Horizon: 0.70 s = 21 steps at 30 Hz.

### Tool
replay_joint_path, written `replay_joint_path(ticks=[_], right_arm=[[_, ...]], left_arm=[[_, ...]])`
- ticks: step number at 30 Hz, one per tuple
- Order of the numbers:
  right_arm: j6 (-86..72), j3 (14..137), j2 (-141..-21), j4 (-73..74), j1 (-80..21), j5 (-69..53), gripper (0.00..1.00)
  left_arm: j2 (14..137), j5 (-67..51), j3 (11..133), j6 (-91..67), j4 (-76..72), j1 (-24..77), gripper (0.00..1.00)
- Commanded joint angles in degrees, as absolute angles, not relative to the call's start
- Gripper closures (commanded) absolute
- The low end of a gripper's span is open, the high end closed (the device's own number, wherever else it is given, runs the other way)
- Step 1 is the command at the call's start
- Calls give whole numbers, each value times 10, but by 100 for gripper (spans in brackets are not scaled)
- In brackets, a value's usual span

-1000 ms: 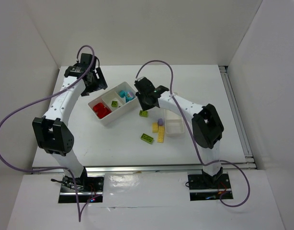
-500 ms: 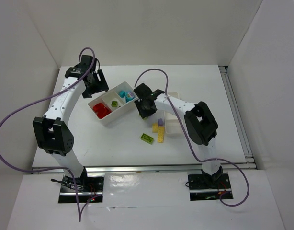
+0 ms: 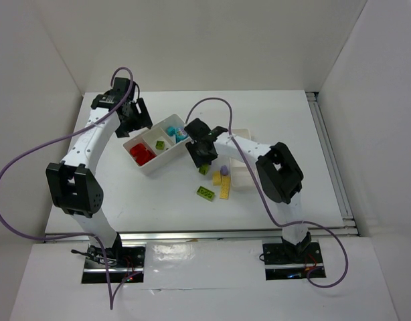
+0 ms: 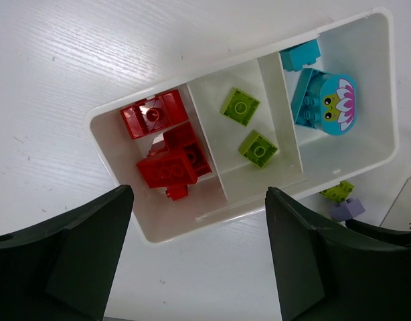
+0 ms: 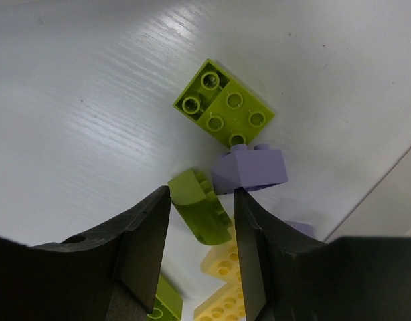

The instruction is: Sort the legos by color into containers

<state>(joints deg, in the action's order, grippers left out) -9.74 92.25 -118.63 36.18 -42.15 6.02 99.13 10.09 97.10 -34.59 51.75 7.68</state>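
My right gripper (image 3: 203,159) stands just right of the wide three-compartment tray (image 3: 167,161). It is partly open around a small curved lime green brick (image 5: 195,200), which sits tilted between the fingers and also shows in the top view (image 3: 204,169). Close by on the table lie a lilac brick (image 5: 251,168), a flat lime brick (image 5: 224,112) and yellow bricks (image 3: 223,184). My left gripper (image 4: 199,194) is open and empty above the tray's far edge. The tray holds red bricks (image 4: 169,164), two lime bricks (image 4: 258,148) and teal pieces (image 4: 324,100).
The narrow white tray (image 3: 244,177) lies right of the loose bricks, partly under my right arm. A flat lime brick (image 3: 205,193) lies nearest the front. White walls enclose the table on three sides.
My right gripper moved left and nearer, came down over the lime brick and widened around it; the brick shifted a little nearer. My left arm barely moved.
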Motion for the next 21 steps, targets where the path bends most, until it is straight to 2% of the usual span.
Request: replay_joint_path(ticks=[1, 3, 5, 8, 14, 17, 21], right_arm=[[-93, 929, -1183, 369, -432, 92, 50], [-106, 929, -1170, 369, -432, 108, 47], [-119, 914, -1151, 356, -432, 128, 37], [-148, 883, -1110, 341, -419, 145, 29], [-167, 847, -1086, 341, -385, 77, 27], [-162, 841, -1086, 336, -393, 34, 20], [-176, 846, -1099, 336, -405, 18, 18]], left_arm=[[976, 91, 967, -343, 506, 75, 11], [976, 91, 967, -343, 501, 75, 12], [976, 91, 967, -343, 501, 75, 12], [976, 86, 967, -343, 501, 75, 12], [976, 86, 962, -343, 496, 80, 12], [976, 86, 962, -343, 496, 80, 12], [976, 86, 956, -343, 496, 80, 12]])
